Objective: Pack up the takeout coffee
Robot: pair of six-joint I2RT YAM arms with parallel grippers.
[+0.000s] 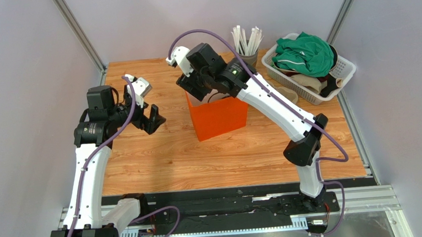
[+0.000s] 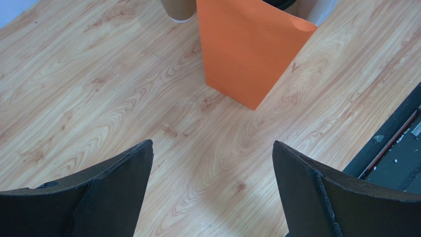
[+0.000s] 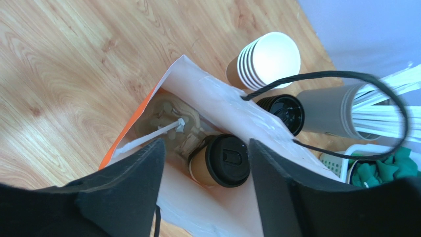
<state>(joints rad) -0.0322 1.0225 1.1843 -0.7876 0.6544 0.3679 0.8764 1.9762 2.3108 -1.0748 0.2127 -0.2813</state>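
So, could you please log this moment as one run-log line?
lidded coffee cup: inside orange bag | right hand: open above bag | left hand: open, empty, over wooden table

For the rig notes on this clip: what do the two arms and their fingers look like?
Both the left arm and right arm have white links with black joints. A purple cable runs along each. The right arm shows a small green light. The fingers are matte black wedges.

pale lilac walls (image 1: 21, 83) close in a wood-grain table (image 1: 160, 163), metal posts (image 1: 76, 30) at the back corners, light even.
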